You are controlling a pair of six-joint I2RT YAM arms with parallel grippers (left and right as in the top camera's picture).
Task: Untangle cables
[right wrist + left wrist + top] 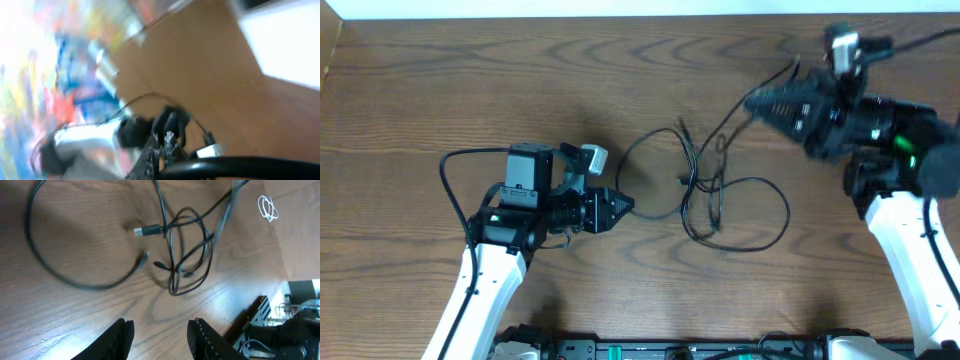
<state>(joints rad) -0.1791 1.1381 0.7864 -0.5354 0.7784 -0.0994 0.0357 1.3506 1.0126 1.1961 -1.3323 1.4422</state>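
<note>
The cables (698,185) (172,266) are seen lying on the wooden table (520,90), a little toward 3 o'clock from its middle. A loose knot of thin black cord is formed there, with one wide loop thrown out toward 9 o'clock and another toward 4 o'clock. A small plug (147,230) with a pale metal tip is seen in the left wrist view beside the knot, at its 10 o'clock. One strand is drawn up and away from the knot toward 1 o'clock, and it shows as a blurred streak in the left wrist view.

That strand is met by the right gripper (755,100) (167,137), which is clenched, with the thin cord pinched at its tip. The right wrist view is badly smeared, so little more of the grip can be made out.

The left gripper (623,205) (160,325) is found at 9 o'clock from the knot, well above the table and pointed at it. Its fingers (122,332) are held apart, and nothing is gripped between them; the nearest loop is kept clear of them.
</note>
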